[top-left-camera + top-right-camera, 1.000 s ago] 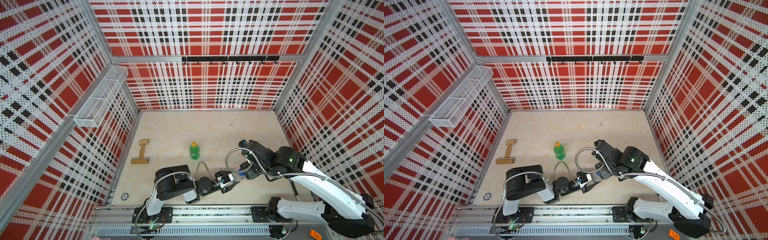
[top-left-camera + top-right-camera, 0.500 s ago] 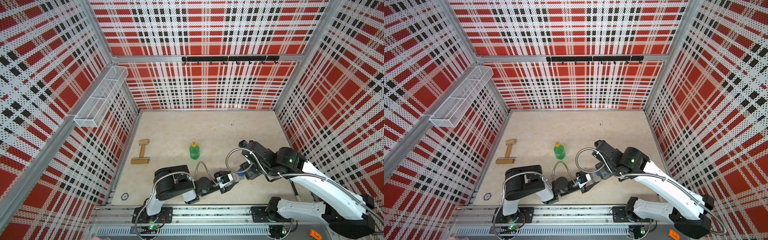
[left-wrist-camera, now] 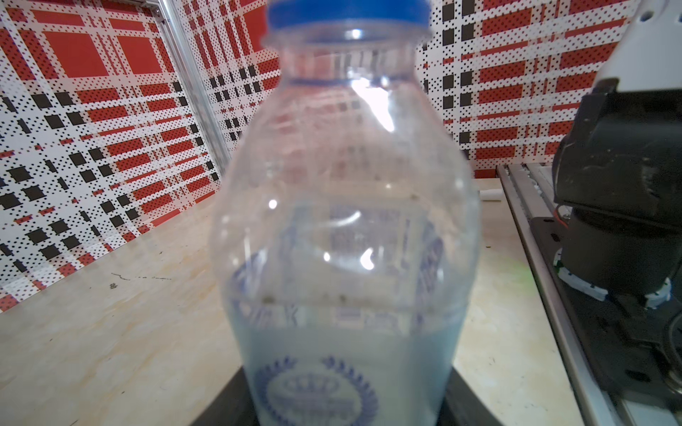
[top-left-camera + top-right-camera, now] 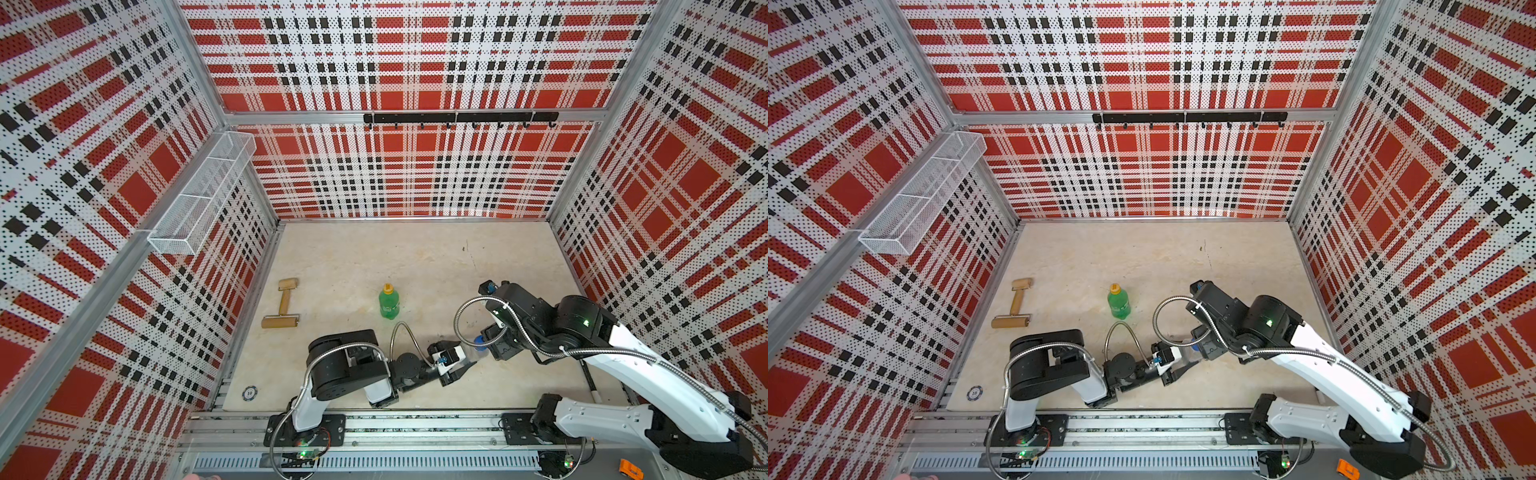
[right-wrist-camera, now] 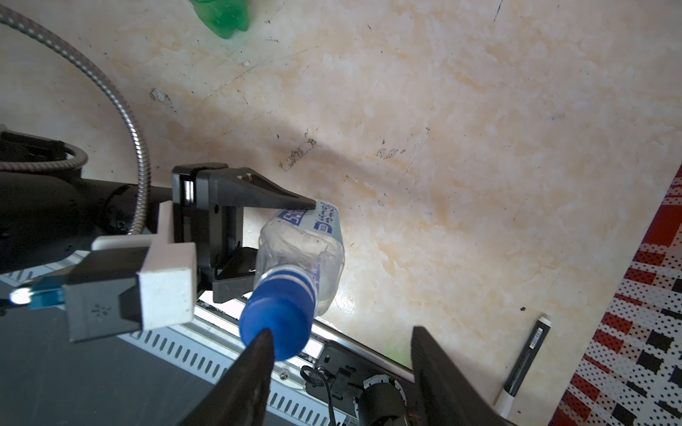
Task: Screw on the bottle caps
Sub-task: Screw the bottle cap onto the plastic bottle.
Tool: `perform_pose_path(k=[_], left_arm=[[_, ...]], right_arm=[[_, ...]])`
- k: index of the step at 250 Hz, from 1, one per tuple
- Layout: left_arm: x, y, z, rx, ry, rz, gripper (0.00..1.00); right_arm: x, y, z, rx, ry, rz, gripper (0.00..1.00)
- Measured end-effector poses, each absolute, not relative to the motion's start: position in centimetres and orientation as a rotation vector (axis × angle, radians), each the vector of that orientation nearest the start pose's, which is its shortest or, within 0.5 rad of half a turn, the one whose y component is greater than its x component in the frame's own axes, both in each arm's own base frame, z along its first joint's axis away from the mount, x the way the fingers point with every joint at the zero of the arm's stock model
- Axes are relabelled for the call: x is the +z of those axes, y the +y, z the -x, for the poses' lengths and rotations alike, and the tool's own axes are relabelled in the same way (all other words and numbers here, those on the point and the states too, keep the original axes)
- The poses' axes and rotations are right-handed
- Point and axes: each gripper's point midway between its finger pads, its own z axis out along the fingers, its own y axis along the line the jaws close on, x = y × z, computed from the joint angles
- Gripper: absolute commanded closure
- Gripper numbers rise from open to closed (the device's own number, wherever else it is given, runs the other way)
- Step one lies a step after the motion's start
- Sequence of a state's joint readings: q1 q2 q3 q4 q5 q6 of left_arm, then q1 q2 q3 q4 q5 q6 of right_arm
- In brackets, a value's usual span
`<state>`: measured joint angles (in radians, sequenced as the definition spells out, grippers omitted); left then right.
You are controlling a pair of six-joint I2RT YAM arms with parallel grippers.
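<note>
Where red plaid walls enclose the beige table, the left gripper clamps the clear bottle, mostly hidden in both top views. The right gripper is spread wide, one finger at the blue cap on that bottle. The green bottle, yellow cap on, stands upright well apart, cut off in the right wrist view.

Bright, even light; the clear bottle looms blurred, glare-flecked.

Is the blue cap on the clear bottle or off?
On: blue cap covers the neck of the clear bottle; tightness cannot tell.
</note>
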<state>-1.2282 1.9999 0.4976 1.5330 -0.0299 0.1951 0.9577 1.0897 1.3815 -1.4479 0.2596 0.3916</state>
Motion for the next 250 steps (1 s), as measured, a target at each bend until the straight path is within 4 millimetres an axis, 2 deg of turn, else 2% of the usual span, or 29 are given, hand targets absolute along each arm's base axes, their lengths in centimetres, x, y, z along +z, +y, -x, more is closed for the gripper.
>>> perform_pose_path(k=[26,72,116,159,212,250], left_arm=[[12.0,-42.1,-15.6,-0.796,1.224,-1.032,0.43],[11.3,-40.6,-14.5,-0.831,1.223,-1.095,0.43],[10.7,-39.3,-13.0,-0.897,1.212,-1.167,0.42],[10.3,-38.2,-11.5,-0.94,1.205,-1.223,0.41],[11.0,-36.5,-10.0,-0.984,1.177,-1.254,0.4],[11.3,-35.2,-9.0,-1.006,1.167,-1.27,0.39]], right_arm=[[27.3,15.2,-15.9,0.117,2.524,0.702,0.4],[28.5,16.3,-14.9,0.208,2.486,0.836,0.42],[28.7,18.9,-11.9,0.35,2.419,1.076,0.44],[29.6,21.7,-8.9,0.467,2.261,1.317,0.46],[30.1,22.4,-8.9,0.442,2.098,1.468,0.46],[29.3,22.5,-8.9,0.382,1.992,1.614,0.45]])
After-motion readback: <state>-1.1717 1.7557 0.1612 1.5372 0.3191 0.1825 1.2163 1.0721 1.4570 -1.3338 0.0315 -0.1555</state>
